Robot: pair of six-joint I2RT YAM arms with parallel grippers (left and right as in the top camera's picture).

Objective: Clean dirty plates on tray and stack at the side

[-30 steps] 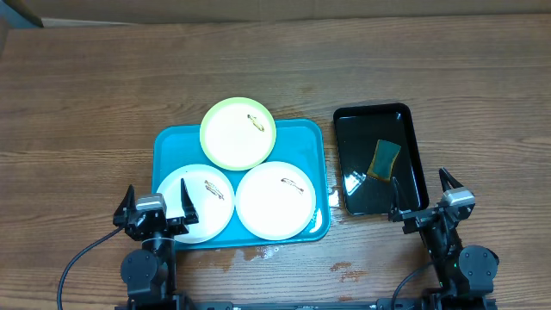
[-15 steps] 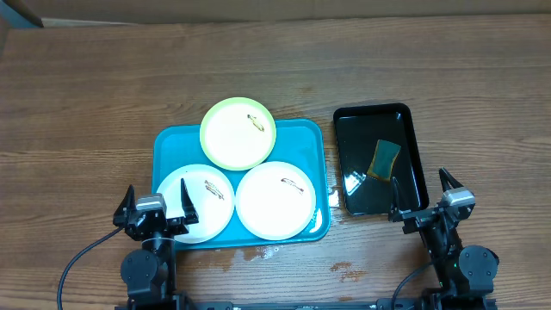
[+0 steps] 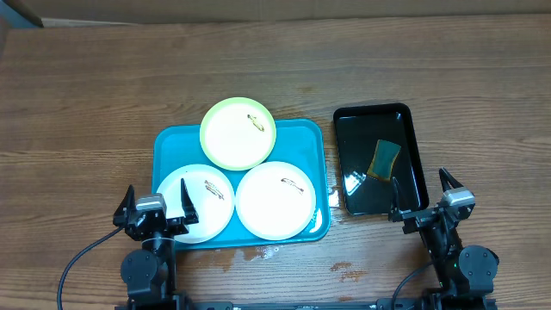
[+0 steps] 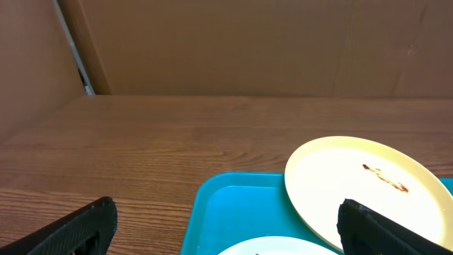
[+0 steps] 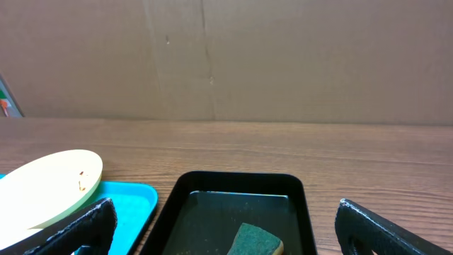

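Observation:
The turquoise tray (image 3: 306, 138) lies mid-table with three plates on it. The pale yellow-green plate (image 3: 238, 133) sits at the back and overhangs the rim; it also shows in the left wrist view (image 4: 368, 188) and the right wrist view (image 5: 46, 185). Two white plates lie in front, left (image 3: 196, 203) and right (image 3: 275, 201). Each plate has a small dark smear. My left gripper (image 3: 156, 201) is open and empty at the tray's front left corner. My right gripper (image 3: 422, 191) is open and empty at the near end of the black tray.
A glossy black tray (image 3: 411, 129) with water stands right of the turquoise tray and holds a green and yellow sponge (image 3: 384, 159). Water drops lie on the wood by the tray's front edge (image 3: 267, 251). A cardboard wall (image 4: 233, 42) rises behind the table.

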